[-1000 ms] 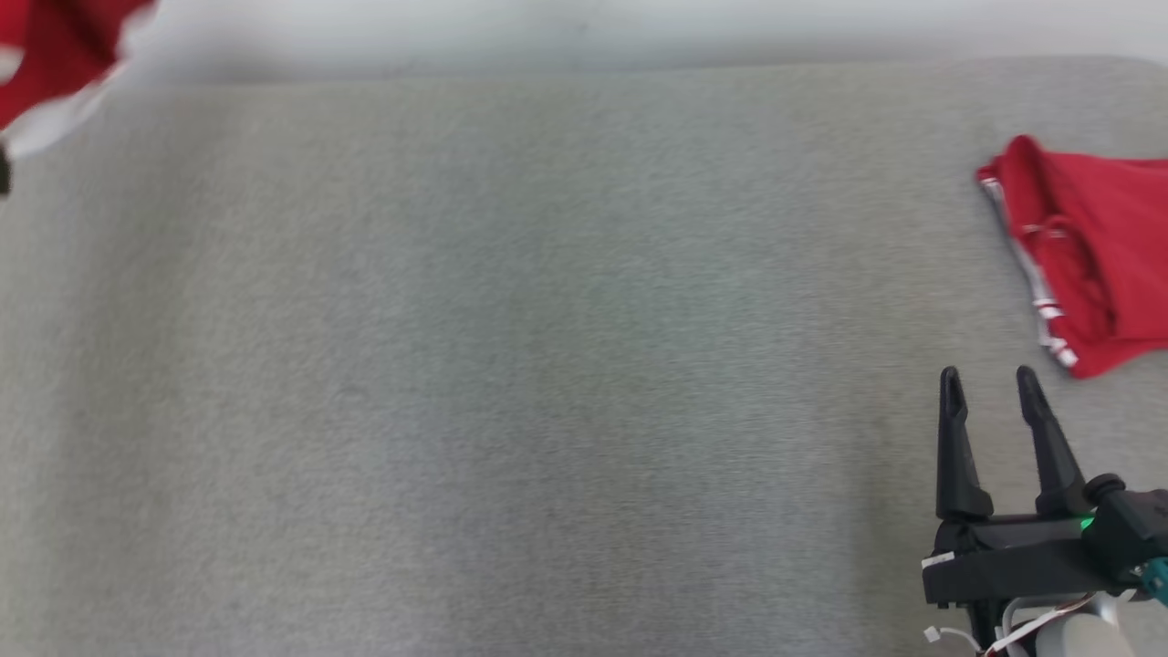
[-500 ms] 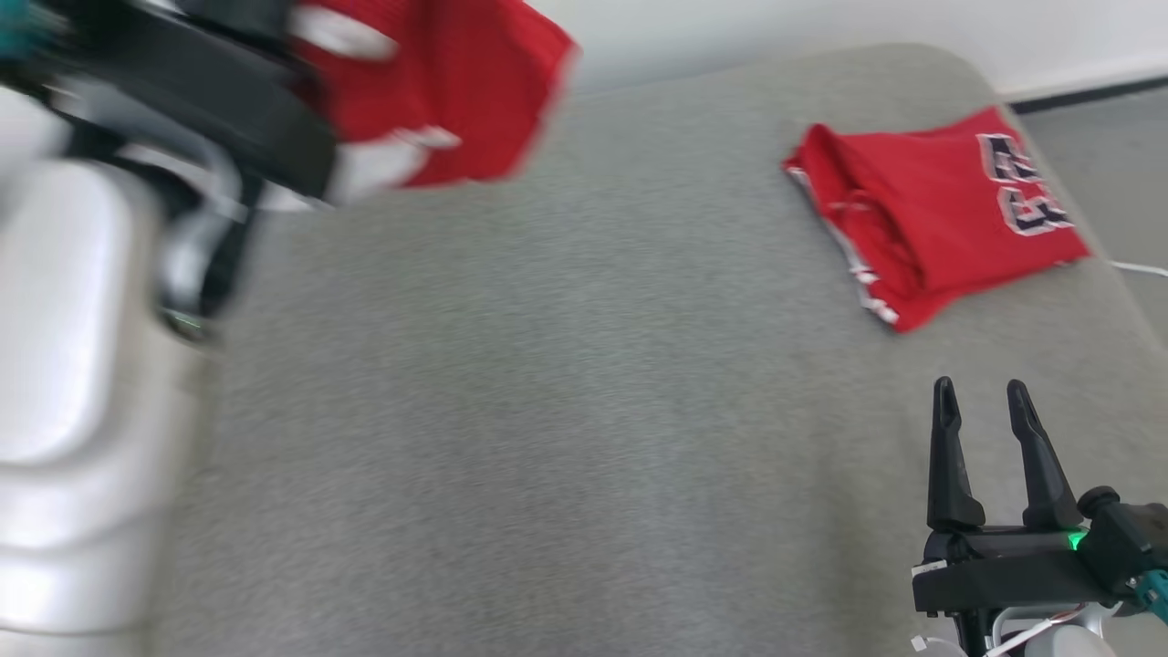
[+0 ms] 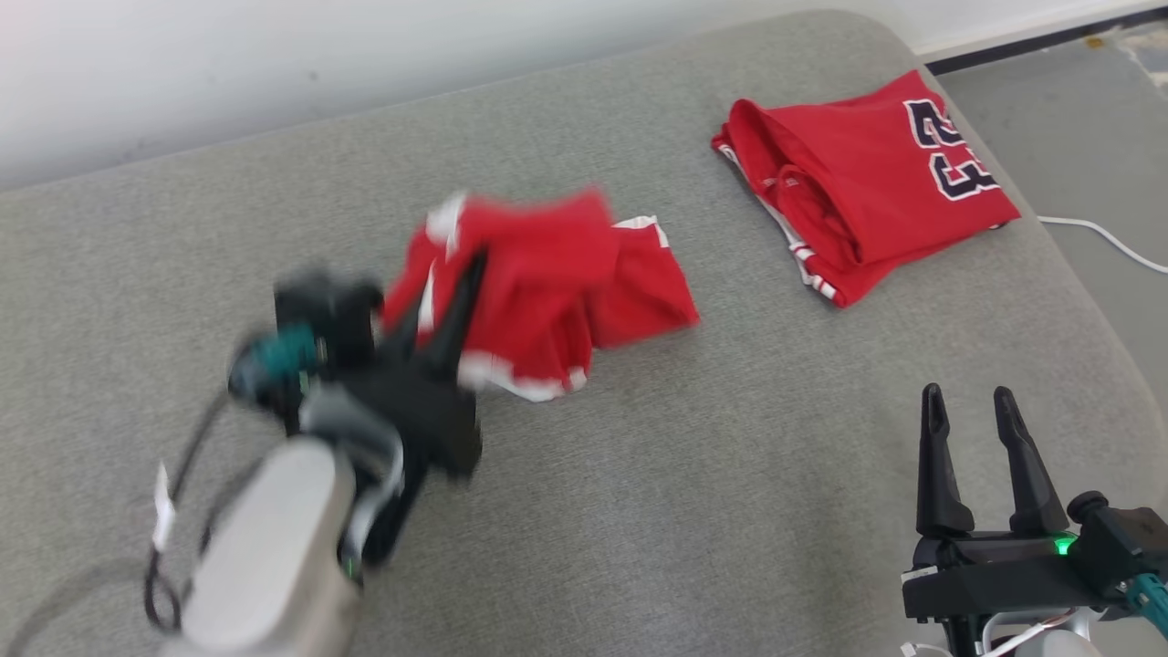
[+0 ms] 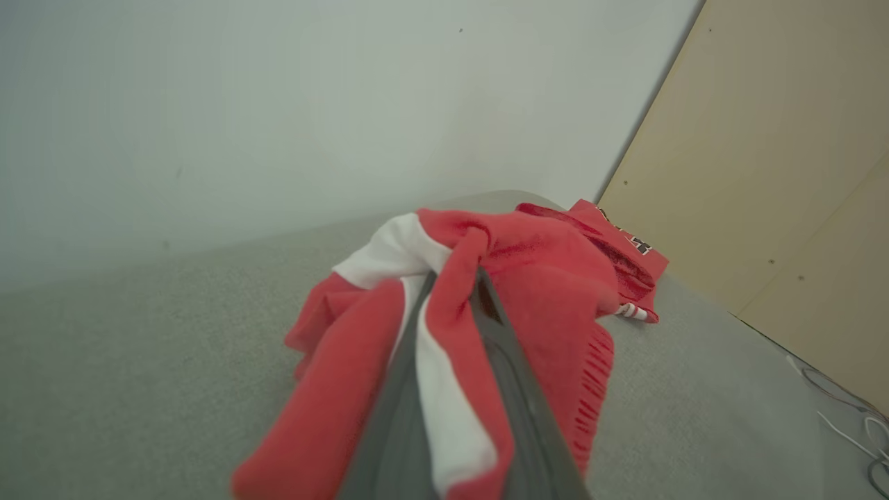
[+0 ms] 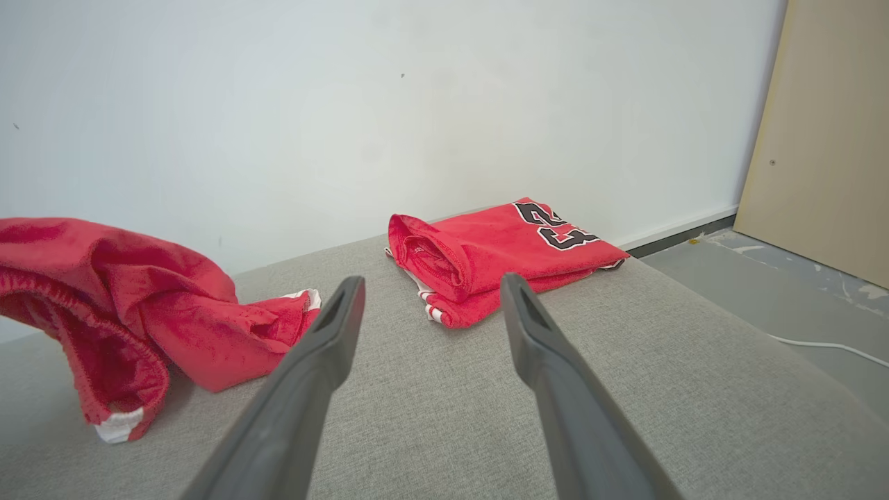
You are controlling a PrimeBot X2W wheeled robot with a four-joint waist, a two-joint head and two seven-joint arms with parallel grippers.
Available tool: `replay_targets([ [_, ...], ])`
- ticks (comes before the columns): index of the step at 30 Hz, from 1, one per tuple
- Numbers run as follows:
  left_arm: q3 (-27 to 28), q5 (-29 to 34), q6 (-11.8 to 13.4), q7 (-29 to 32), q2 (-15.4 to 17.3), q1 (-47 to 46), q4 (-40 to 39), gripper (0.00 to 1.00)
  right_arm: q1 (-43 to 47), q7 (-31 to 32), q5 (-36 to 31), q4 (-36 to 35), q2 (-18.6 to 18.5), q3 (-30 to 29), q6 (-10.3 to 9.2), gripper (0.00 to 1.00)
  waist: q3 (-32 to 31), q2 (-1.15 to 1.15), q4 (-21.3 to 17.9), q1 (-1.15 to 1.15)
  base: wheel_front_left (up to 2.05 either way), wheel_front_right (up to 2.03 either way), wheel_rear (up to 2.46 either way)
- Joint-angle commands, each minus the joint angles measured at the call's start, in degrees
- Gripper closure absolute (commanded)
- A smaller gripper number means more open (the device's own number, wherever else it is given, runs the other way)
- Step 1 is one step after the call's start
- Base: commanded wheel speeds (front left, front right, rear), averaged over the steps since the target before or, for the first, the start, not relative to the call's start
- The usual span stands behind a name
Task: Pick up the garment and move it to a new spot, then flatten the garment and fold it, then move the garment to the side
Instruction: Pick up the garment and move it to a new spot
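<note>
A crumpled red garment with white trim [image 3: 557, 283] hangs in my left gripper [image 3: 470, 274], which is shut on it over the middle of the grey cushion; part of the cloth trails onto the fabric. In the left wrist view the red and white cloth [image 4: 486, 278] is bunched between and over the two dark fingers. From the right wrist view the same garment [image 5: 139, 305] droops at the left. My right gripper [image 3: 967, 401] stands open at the lower right, nothing between its fingers [image 5: 326, 347].
A folded red jersey with dark numerals [image 3: 867, 182] lies at the far right of the cushion [image 3: 639, 511]. A white wall runs behind. Right of the cushion is grey floor with a white cable [image 3: 1104, 239] and a tan panel [image 5: 826, 125].
The head camera has swung and tilted. My left arm has dropped from the upper left toward the middle of the cushion, carrying the red garment down. The right gripper has moved sideways and slightly up.
</note>
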Motion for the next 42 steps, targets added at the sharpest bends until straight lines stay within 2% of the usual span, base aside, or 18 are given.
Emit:
replay_targets([
  [1, -0.36, -0.42, -0.13, -0.98, 0.01, 2.96, 1.33, 1.00, -0.33, -0.07, -0.24, 0.14, 0.09, 0.21, -0.17, 0.00, 0.09, 0.00, 0.71, 0.00, 0.00, 0.00, 0.00],
  [5, -1.86, -0.57, -0.38, -3.17, -0.36, 8.17, 4.52, 1.00, -0.70, -0.07, -1.14, 0.47, 0.09, 0.30, -0.16, 0.00, -0.42, 0.00, 2.24, 0.00, 0.00, 0.00, 0.00],
  [6, -2.48, -0.25, -0.45, -3.64, -0.63, 8.91, 5.04, 0.64, -0.59, -0.07, -1.29, 0.50, 0.08, 0.31, -0.16, 0.00, -0.72, 0.00, 2.81, 0.00, 0.00, 0.00, 0.00],
  [7, -3.23, 0.09, -0.70, -4.20, -0.93, 9.29, 5.35, 0.13, -0.39, -0.07, -1.62, 0.55, 0.07, 0.16, -0.17, 0.00, -1.05, 0.00, 3.47, 0.00, 0.00, 0.00, 0.00],
  [8, -3.45, 0.13, -0.93, -5.27, -1.12, 9.45, 5.38, 0.00, -0.33, -0.07, -1.92, 0.68, 0.08, 0.38, -0.17, 0.00, -1.41, 0.00, 4.00, 0.00, 0.00, 0.00, 0.00],
  [12, -3.39, 0.75, -0.96, -8.53, -1.01, 8.81, 5.27, 0.00, 0.16, -0.07, -2.73, 0.72, 0.07, 0.54, -0.17, 0.00, -2.88, 0.00, 5.91, 0.00, 0.00, 0.00, 0.00],
  [17, -0.88, 2.56, 0.63, -11.98, 0.35, 9.19, 2.85, 0.00, 1.33, -0.07, -3.32, 0.68, -0.82, 0.68, -0.16, 0.00, -5.82, 0.00, 9.09, 0.00, 0.00, 0.00, 0.00],
  [22, 4.73, 3.96, 3.15, -12.56, 3.00, 13.65, -3.11, 0.00, 2.32, -0.07, -3.43, 0.21, -1.46, 1.26, -0.16, 0.00, -7.93, 0.00, 11.49, 0.00, 0.00, 0.00, 0.00],
  [29, 14.70, 6.78, 4.92, -12.55, 5.55, 24.81, -12.30, 0.00, 3.61, -0.07, -3.47, -0.43, -1.74, 2.10, -0.17, 0.00, -9.81, 0.00, 13.42, 0.00, 0.00, 0.00, 0.00],
  [36, 21.48, 9.48, 3.55, -12.52, 4.21, 35.87, -18.07, 0.00, 5.44, -0.07, -3.21, -1.02, -2.22, 2.30, -0.17, 0.00, -11.32, 0.00, 14.91, 0.00, 0.00, 0.00, 0.00],
  [42, 24.91, 10.82, 1.98, -12.52, 0.73, 40.05, -18.42, 0.00, 7.19, -0.06, -3.04, -1.36, -2.08, 2.68, -0.16, 0.00, -11.61, 0.00, 16.85, 0.00, 0.00, 0.00, 0.00],
])
